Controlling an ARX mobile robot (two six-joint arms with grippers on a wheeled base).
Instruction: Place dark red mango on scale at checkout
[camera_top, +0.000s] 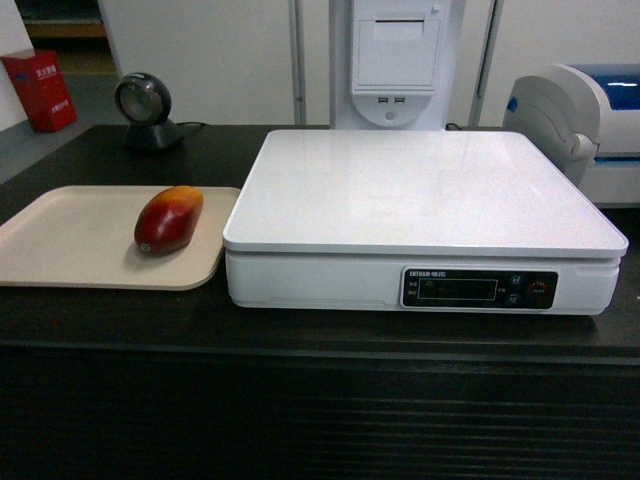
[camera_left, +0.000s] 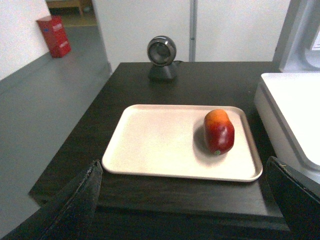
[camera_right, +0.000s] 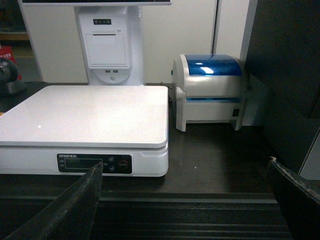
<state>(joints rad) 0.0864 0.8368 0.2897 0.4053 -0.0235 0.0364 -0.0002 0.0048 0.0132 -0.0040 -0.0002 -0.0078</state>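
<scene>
The dark red mango (camera_top: 168, 220) (camera_left: 218, 131) lies on its side on a beige tray (camera_top: 70, 240) (camera_left: 155, 140) at the left of the black checkout counter (camera_top: 320, 335). To its right stands the white scale (camera_top: 420, 190) (camera_right: 85, 115) with nothing on its glossy top. My left gripper (camera_left: 182, 195) is open, hanging in front of the counter's edge, short of the tray. In the right wrist view my right gripper (camera_right: 185, 200) is open too, level with the counter's ribbed front, right of the scale. Neither gripper shows in the head view.
A round black scanner (camera_top: 145, 110) (camera_left: 161, 57) stands behind the tray. A white-and-blue printer (camera_top: 590, 125) (camera_right: 210, 90) sits right of the scale, a white terminal (camera_top: 395, 60) (camera_right: 105, 42) behind it. A red box (camera_top: 40, 90) rests on the floor at far left.
</scene>
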